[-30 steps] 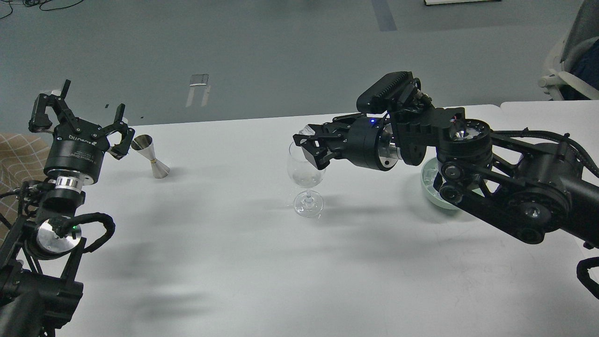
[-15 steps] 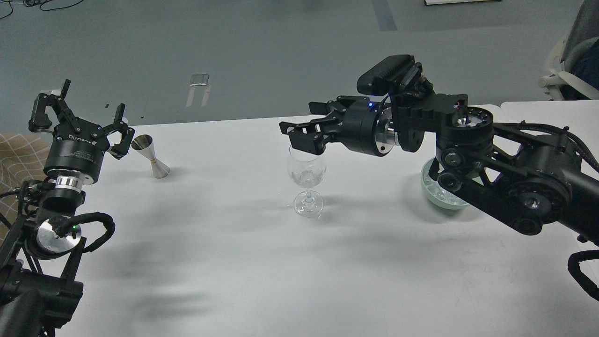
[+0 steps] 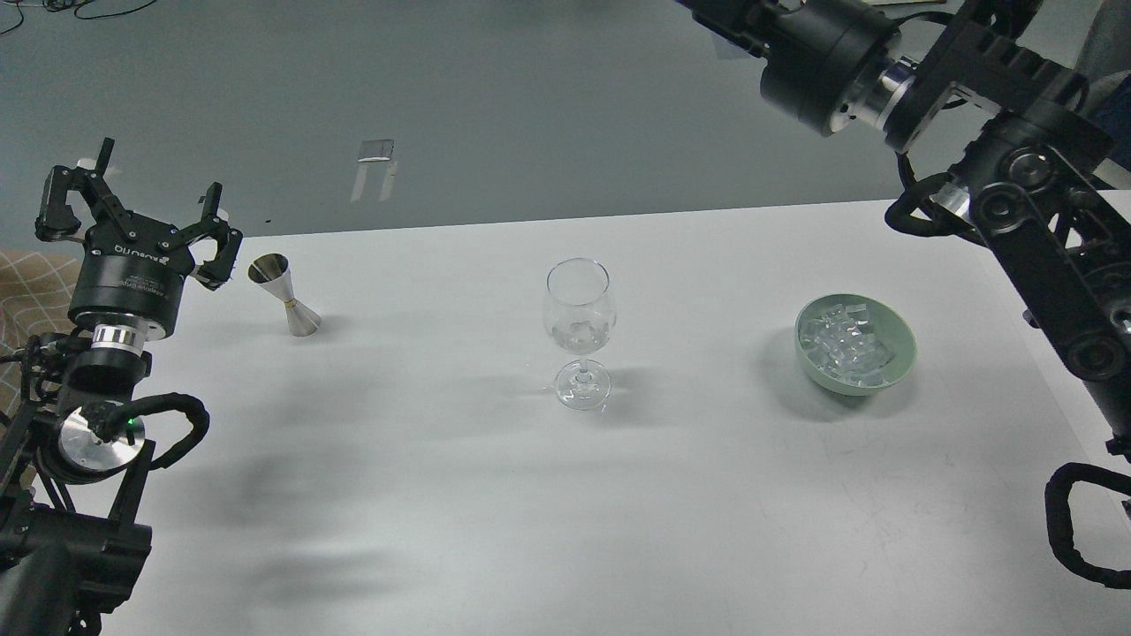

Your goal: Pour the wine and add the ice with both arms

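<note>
A clear wine glass [image 3: 579, 331] stands upright at the middle of the white table [image 3: 495, 495] with an ice cube [image 3: 580, 335] in its bowl. More ice [image 3: 844, 343] fills a pale green bowl [image 3: 894, 346] to its right. A steel jigger [image 3: 284, 295] stands at the far left. No stream of wine shows. My left gripper [image 3: 137, 212] is open and empty, raised just left of the jigger. My right arm [image 3: 990, 132] is lifted high at the top right; its fingers run past the top edge, out of view.
A patterned cloth [image 3: 35, 291] lies at the left edge behind my left arm. A white chair [image 3: 1100, 53] stands at the far right. Grey floor lies beyond the table's far edge.
My right arm has swung up and back to the right from over the wine glass, uncovering the green bowl. My left gripper has shifted slightly left.
</note>
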`<state>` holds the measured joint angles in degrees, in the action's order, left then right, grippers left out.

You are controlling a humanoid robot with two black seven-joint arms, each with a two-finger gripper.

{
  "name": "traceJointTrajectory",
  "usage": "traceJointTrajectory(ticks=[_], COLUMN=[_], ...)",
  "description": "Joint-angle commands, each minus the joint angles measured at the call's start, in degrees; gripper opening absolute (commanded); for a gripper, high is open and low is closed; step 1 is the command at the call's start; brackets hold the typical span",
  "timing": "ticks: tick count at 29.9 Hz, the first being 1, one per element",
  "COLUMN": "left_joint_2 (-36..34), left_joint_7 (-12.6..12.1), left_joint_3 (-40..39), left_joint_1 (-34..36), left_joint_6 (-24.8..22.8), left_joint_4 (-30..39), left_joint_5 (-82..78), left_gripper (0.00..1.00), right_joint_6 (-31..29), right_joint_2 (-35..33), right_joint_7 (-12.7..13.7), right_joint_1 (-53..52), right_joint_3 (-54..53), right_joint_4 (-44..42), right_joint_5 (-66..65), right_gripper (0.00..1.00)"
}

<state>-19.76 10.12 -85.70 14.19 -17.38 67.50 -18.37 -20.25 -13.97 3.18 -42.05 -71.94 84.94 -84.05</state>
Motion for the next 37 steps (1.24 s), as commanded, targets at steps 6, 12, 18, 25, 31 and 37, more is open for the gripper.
traceJointTrajectory(ticks=[6,12,18,25,31,37], left_joint_2=[0.0,0.0,0.0,-0.1,-1.0,-1.2], left_joint_7=[0.1,0.0,-0.6,-0.5,-0.5,-0.5], left_joint_3=[0.3,0.4,0.8,0.9,0.7,0.0], left_joint_1=[0.6,-0.4,-0.4,-0.7,-1.4,-1.4], left_joint_6=[0.7,0.6,0.7,0.8,0.8,0.8], left_joint_4=[0.0,0.1,-0.1,-0.1,0.0,0.4], left_joint_5=[-0.1,-0.2,-0.3,-1.1,-1.1,-1.0], left_gripper=[0.98,0.98,0.98,0.98,0.98,0.98], right_joint_6=[9.1,9.4,9.2,9.2,9.1,8.7], right_joint_2=[0.0,0.1,0.1,4.9,6.1,5.5], right_joint_7=[-0.1,-0.3,-0.3,-0.8,-2.2,-2.2], right_joint_1=[8.3,9.7,9.7,9.7,9.7,9.5], right_joint_3=[-7.1,-13.8,-14.7,-16.6,-19.8,-19.8], right_joint_4=[-6.9,-18.7,-25.4,-29.1,-30.2,-29.7], right_joint_5=[24.6,41.8,55.4,59.0,59.0,59.0], right_gripper=[1.0,1.0,1.0,1.0,1.0,1.0])
